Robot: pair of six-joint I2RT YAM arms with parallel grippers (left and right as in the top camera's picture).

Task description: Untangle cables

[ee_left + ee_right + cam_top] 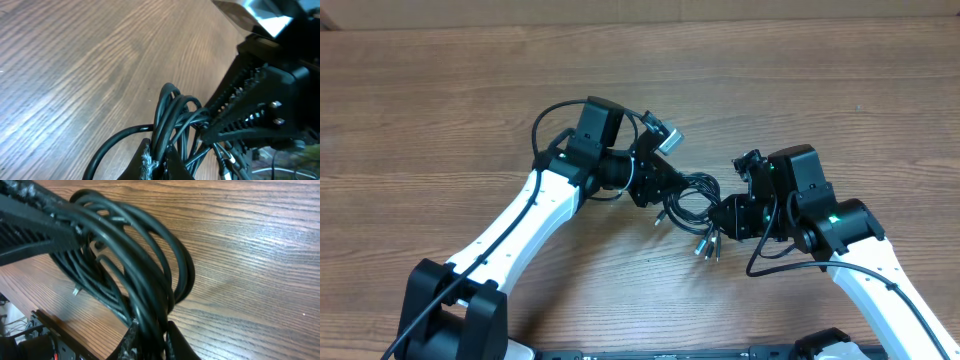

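Note:
A small tangle of thin black cables (692,198) hangs between my two grippers at the middle of the table. Silver-tipped plug ends (706,246) dangle below it toward the front. My left gripper (668,186) reaches in from the left; in the left wrist view the left gripper (156,153) is shut on a few looped cables (172,107). From the right comes my right gripper (722,214). In the right wrist view the right gripper (151,328) is closed around a thick bunch of the coiled cables (150,255), whose strands fill the gap between its fingers.
The wooden table (440,90) spreads out behind and to both sides. A black rail (720,352) runs along the front edge between the arm bases. Thicker wires fixed to the arms loop beside each wrist (542,125).

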